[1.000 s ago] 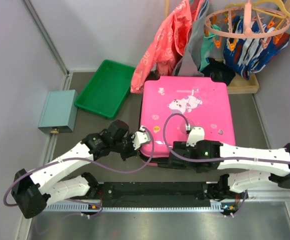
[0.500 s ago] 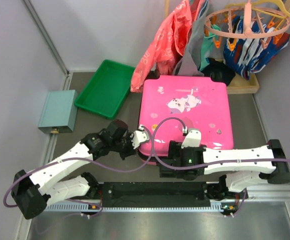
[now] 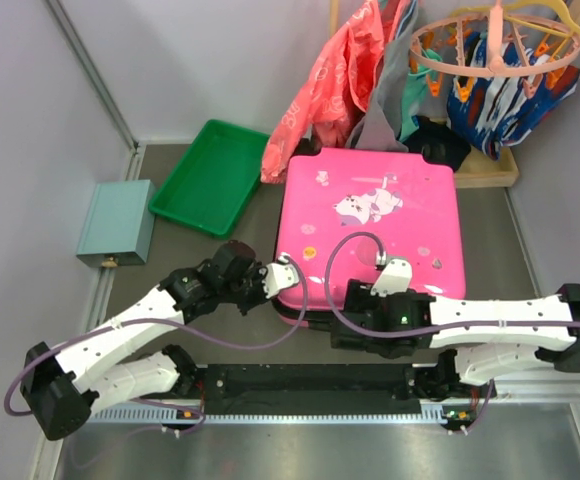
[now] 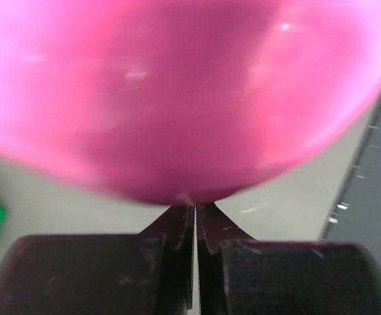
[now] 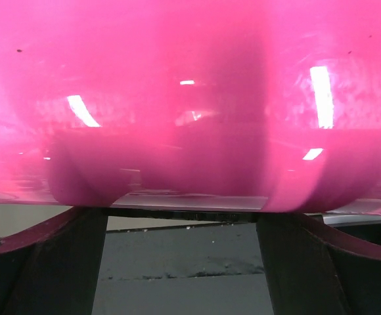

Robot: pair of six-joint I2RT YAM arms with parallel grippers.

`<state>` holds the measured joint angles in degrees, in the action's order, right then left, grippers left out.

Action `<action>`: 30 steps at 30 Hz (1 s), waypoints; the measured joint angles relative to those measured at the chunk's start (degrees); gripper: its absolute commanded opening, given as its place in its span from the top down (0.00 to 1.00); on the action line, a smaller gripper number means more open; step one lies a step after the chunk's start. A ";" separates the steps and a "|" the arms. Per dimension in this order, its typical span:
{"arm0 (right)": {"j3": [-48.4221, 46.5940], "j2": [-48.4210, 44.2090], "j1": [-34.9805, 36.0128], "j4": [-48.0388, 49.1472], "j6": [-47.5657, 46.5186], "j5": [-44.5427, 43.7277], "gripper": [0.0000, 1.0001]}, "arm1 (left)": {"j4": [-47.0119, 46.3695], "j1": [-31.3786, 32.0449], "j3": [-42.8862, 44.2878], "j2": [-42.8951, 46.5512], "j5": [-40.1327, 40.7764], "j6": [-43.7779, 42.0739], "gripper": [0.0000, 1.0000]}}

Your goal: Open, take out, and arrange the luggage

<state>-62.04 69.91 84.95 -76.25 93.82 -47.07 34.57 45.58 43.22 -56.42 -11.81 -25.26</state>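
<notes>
The hot-pink hard-shell suitcase [image 3: 373, 235] is laid flat and closed, sticker side up, directly ahead of both grippers. The left gripper [image 4: 195, 216] is set against the case's near-left corner. Its fingers [image 4: 177, 230] are pressed together, with the tips touching the rounded pink shell. Whether anything thin is caught between them cannot be told, the shell being blurred at that range. The right gripper [image 5: 180, 216] is held low at the case's near edge, to the right of the left gripper. Its fingers [image 5: 46, 262] are spread wide, and the edge of the pink shell is gripped between them. A green tray [image 3: 210, 175] and a pale-teal box [image 3: 117, 222] are found beyond the left gripper and to its left, well apart from it.
</notes>
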 measured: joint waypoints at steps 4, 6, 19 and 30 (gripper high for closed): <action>2.64 -4.44 -0.87 2.62 -1.42 1.62 1.00 | -3.69 -1.75 0.00 -0.37 3.43 -2.73 1.00; 3.30 -5.95 -1.33 3.89 -2.08 2.03 1.00 | -6.43 -3.39 0.02 -1.22 3.63 -3.89 1.00; 5.51 -10.32 -2.40 7.91 -3.08 2.38 1.00 | -24.33 -19.06 5.18 -17.59 -8.68 -6.40 1.00; 8.57 -17.51 -2.80 7.89 -6.95 4.33 1.00 | -32.24 -21.49 24.68 -41.03 -6.45 -5.95 1.00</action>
<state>-53.47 52.40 82.15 -68.36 86.87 -42.74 2.33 24.10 67.90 -97.45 -18.26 -31.20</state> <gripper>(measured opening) 0.799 0.008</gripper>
